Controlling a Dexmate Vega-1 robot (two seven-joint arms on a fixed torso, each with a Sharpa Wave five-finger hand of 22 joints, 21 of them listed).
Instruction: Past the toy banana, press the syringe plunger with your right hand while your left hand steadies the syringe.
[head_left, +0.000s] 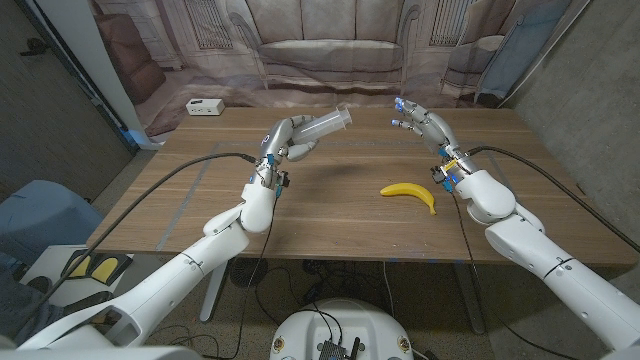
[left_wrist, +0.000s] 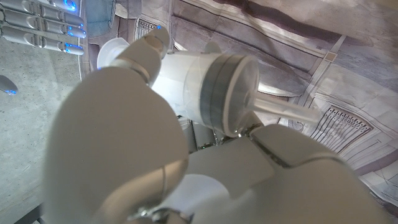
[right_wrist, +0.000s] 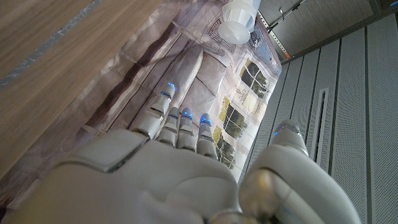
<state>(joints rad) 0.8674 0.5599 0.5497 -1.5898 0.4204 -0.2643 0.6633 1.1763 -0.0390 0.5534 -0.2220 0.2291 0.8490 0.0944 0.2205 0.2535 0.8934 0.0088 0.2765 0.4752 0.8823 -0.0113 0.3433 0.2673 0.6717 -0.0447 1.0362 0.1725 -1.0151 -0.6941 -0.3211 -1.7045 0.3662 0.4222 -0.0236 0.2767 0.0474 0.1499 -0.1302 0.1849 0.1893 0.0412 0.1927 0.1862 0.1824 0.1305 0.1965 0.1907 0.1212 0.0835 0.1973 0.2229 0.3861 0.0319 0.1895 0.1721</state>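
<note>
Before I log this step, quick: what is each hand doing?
Left hand: holding the syringe up off the table.
Right hand: open, holding nothing, apart from the syringe.

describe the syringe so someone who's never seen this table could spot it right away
Start at the wooden table and find the yellow toy banana lying on it. Look beyond and left of it, where the left robot hand holds a clear plastic syringe in the air. It is the only see-through tube there.

Syringe (head_left: 325, 124) beyond, left of banana (head_left: 411, 193)
</note>
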